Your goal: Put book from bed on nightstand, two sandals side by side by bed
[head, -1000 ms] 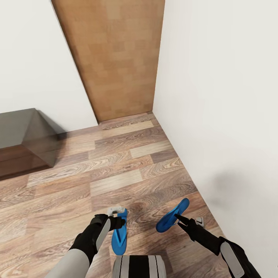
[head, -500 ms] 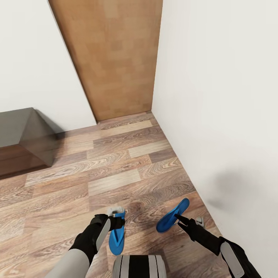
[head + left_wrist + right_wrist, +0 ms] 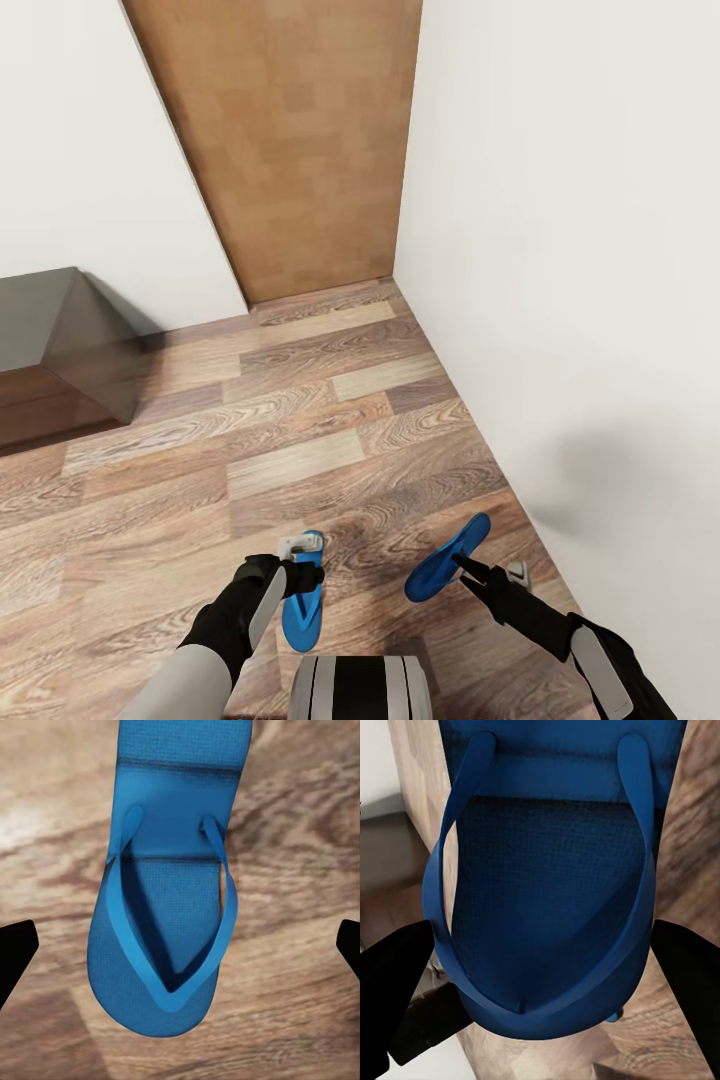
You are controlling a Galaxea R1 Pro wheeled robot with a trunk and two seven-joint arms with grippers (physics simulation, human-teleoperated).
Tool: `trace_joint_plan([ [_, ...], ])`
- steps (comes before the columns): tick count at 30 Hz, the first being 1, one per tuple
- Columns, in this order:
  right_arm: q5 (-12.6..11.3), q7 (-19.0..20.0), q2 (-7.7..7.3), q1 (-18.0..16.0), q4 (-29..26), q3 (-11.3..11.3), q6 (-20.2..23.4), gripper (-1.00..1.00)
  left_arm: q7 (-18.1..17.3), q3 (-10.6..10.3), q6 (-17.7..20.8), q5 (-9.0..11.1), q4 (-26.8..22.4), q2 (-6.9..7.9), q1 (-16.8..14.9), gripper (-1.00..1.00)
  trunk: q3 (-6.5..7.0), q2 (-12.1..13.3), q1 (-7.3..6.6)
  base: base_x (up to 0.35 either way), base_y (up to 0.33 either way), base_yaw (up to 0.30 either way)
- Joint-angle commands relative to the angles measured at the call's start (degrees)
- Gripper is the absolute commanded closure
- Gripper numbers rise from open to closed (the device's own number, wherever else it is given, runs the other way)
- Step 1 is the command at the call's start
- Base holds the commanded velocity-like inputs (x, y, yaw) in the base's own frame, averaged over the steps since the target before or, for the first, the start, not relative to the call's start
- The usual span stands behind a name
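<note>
- My left gripper [image 3: 300, 560] is open above one bright blue flat sandal [image 3: 302, 610], its long axis near-to-far on the wood-plank floor [image 3: 300, 420].
- My right gripper [image 3: 485, 572] is clamped on the other blue sandal [image 3: 445, 558], angled far-right, beside the white wall [image 3: 580, 300].

Left sandal [image 3: 302, 608]: far end partly hidden behind left gripper. Right sandal [image 3: 547, 900]: heel cut off by frame edge. Dark cabinet [image 3: 40, 350]: cropped at left edge, type indeterminate.
</note>
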Motion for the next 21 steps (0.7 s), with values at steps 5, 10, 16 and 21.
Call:
trace_joint_plan([
  [5,-0.2,0.4,-0.02,0.0,0.0,-0.2,0.4,1.00,0.4,0.1,0.3,0.5,-0.1,-0.03,0.0,-1.00,-0.04,0.0,-0.01,0.000,0.000,0.000],
  [10,-0.2,0.4,-0.32,0.0,0.0,-0.4,0.6,1.00,0.4,0.0,0.3,0.5,-0.1,-0.03,0.0,-1.00,-1.14,-0.1,0.12,0.000,0.000,0.000],
  [16,-0.2,0.4,-0.32,0.0,0.0,-0.4,0.6,1.00,0.4,0.0,0.3,0.5,-0.1,-0.03,0.0,-1.00,-2.47,-0.2,0.27,0.000,0.000,0.000],
  [21,-0.2,0.4,-0.37,0.0,0.0,-0.4,0.6,1.00,0.4,0.0,0.3,0.5,-0.1,-0.04,0.0,-1.00,-3.58,-0.2,0.40,0.000,0.000,0.000],
])
